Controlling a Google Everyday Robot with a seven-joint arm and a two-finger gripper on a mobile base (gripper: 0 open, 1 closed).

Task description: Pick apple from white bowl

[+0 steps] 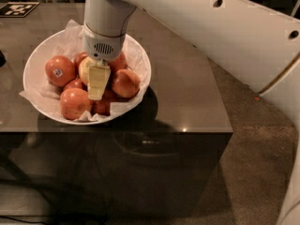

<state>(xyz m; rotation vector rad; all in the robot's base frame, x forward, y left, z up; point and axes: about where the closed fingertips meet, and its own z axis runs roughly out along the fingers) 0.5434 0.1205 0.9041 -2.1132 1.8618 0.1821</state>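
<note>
A glossy dark brown table (187, 88) stood on speckled carpet (255, 163), with one black-and-white marker (18, 8) at its far corner. One white bowl (28, 74), paper-lined, held at least six red apples (60, 71) and one pale apple (85, 69) near the middle. The gripper (97, 95) hung down inside the bowl, against the pale apple; whether it held it could not be told.

The pale yellowish-green apple (85, 69) sits amid the pile in the wide white paper-lined bowl (31, 64) on the counter's (187, 88) left, partly hidden behind the gripper (97, 86), which reaches down into the bowl.
</note>
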